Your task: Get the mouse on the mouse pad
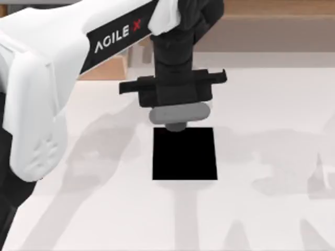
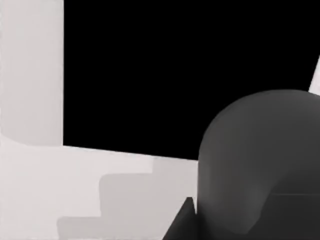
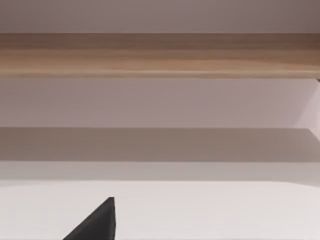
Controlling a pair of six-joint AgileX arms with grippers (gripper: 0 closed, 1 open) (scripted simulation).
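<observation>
While pinching the small dark grey oval mouse point(image 1: 176, 125), the left hand point(image 1: 177, 121) is hovering at the flat black square mouse pad's point(image 1: 185, 157) twelve o'clock edge; lowering and releasing is coming next.

The top view looks steeply down on the worktop point(image 1: 272, 219) from above. The left wrist view hangs close over the mouse pad point(image 2: 175, 75), which the top view shares point(image 1: 184, 154). The right wrist view faces level across the worktop point(image 3: 200, 210) toward a wooden-edged wall point(image 3: 160, 52).
</observation>
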